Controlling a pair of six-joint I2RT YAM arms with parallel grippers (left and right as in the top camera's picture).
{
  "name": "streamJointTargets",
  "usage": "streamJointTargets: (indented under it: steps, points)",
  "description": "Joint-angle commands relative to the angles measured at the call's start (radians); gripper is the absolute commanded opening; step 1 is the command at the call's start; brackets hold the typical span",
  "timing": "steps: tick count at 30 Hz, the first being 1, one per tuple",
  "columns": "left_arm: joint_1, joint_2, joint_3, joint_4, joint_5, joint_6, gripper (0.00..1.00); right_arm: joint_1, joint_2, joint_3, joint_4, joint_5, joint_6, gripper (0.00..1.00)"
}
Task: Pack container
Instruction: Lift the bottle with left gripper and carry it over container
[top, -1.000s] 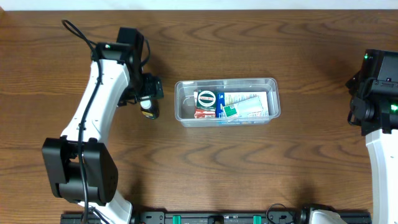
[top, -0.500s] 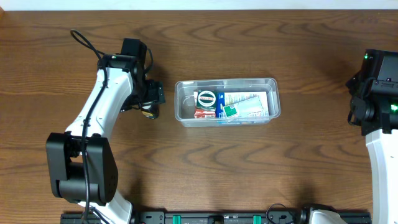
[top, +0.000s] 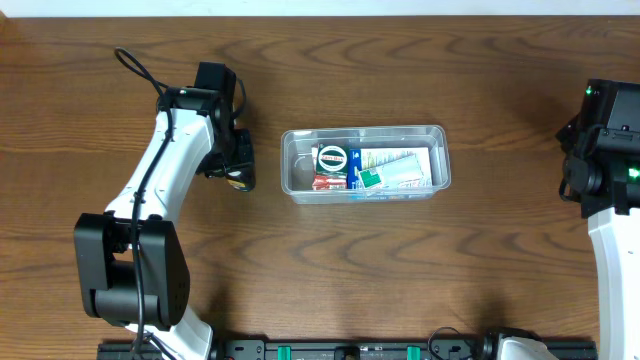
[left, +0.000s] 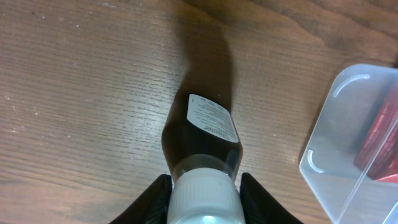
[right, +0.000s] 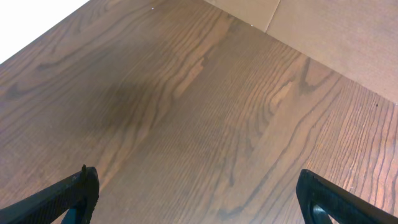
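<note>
Bottom centre, my left pincer (left: 204, 185) pinches the dark bottle (left: 202, 137) by its white cap (left: 203, 200), beside the container (left: 339, 124); my right pincer (right: 198, 190) stands spread.

Dark brown wood-grain bench (top: 400, 270). A clear rectangular plastic tub with rounded corners and rim (top: 297, 172) sat on it near centre, long side running left-right, with small packets inside. A dark brown plastic bottle with white cap and white label (left: 202, 134) stood on the bench just left of the tub, apart from it.
</note>
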Motion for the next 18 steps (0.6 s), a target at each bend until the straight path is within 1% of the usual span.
streamJointTargets:
  steps: [1, 2, 10, 13, 18]
  points:
    - [0.002, 0.011, 0.001, -0.010, -0.004, 0.006, 0.29, -0.008, 0.003, 0.002, 0.000, 0.010, -0.014, 0.99]
    - [0.002, 0.011, 0.001, -0.011, -0.004, 0.006, 0.27, -0.008, 0.003, 0.002, -0.001, 0.010, -0.014, 0.99]
    - [0.002, 0.010, 0.023, -0.035, -0.004, 0.006, 0.19, -0.008, 0.003, 0.002, -0.001, 0.010, -0.014, 0.99]
    - [0.002, 0.005, 0.058, -0.062, -0.004, 0.019, 0.19, -0.008, 0.003, 0.002, -0.001, 0.010, -0.014, 0.99]
    - [-0.001, -0.019, 0.147, -0.116, -0.002, 0.074, 0.19, -0.008, 0.003, 0.002, -0.001, 0.010, -0.014, 0.99]
